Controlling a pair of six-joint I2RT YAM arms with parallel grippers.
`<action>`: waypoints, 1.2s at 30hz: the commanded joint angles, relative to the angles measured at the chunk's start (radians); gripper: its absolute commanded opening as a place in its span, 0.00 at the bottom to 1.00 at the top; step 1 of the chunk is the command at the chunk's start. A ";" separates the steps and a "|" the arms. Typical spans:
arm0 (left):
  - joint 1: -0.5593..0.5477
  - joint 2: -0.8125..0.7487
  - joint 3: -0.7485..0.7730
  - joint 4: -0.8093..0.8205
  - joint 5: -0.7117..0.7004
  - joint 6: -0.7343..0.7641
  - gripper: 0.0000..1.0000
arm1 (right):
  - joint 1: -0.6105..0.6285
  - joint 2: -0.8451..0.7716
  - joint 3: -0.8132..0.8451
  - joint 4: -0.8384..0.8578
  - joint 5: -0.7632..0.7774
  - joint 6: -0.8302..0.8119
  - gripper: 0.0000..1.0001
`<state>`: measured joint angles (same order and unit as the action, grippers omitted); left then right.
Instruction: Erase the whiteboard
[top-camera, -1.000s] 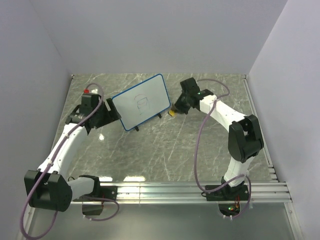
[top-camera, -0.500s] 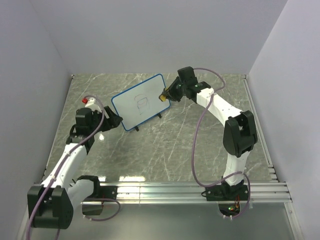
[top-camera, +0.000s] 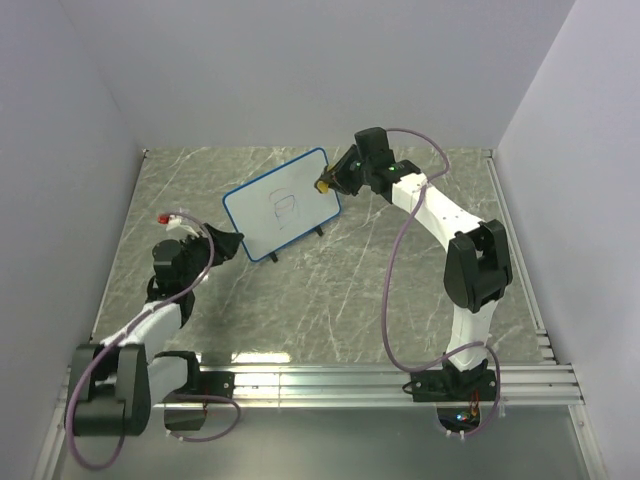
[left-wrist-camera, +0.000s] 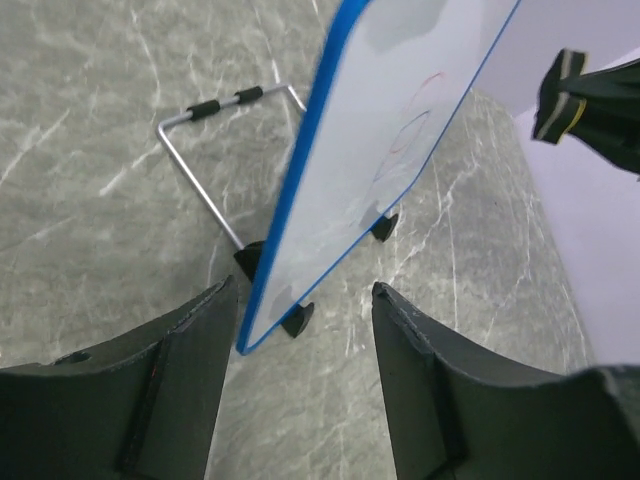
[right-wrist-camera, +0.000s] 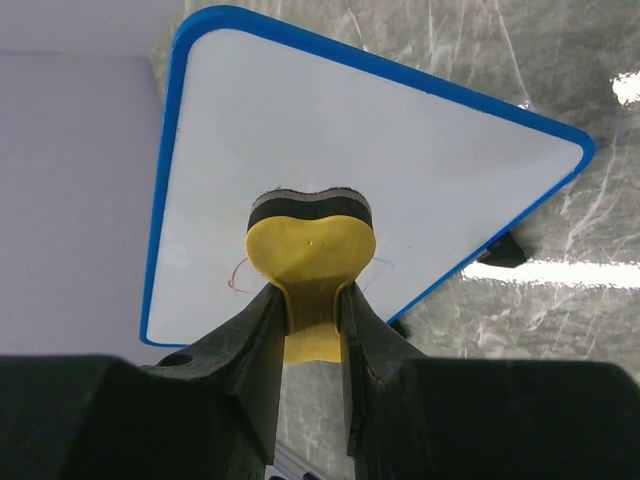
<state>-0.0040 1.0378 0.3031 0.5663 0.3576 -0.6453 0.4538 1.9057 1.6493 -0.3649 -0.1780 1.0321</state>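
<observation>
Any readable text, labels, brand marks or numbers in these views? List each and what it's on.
None legible.
The whiteboard carries only a faint looped scribble, which can't be read as letters or digits.
The yellow eraser shows no print.

no legible text, labels or numbers, only a faint unreadable scribble (top-camera: 285, 205) on the whiteboard (top-camera: 262, 228)

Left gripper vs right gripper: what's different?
The left gripper is open and empty; the right gripper is shut on the eraser. The left gripper is off the whiteboard's lower-left corner; the right gripper is at its right edge. Both face the whiteboard.
</observation>
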 joint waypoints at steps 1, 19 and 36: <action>0.027 0.085 -0.019 0.291 0.106 -0.042 0.62 | -0.003 -0.008 0.026 0.044 -0.005 -0.004 0.00; 0.145 0.714 0.079 1.093 0.494 -0.316 0.46 | 0.003 0.111 0.176 0.029 -0.037 -0.010 0.00; 0.081 0.860 0.137 1.252 0.518 -0.304 0.00 | 0.088 0.131 0.184 0.161 0.018 -0.007 0.00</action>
<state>0.1169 1.8824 0.4236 1.3525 0.8520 -0.9836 0.5224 2.0541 1.8084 -0.2821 -0.1806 1.0248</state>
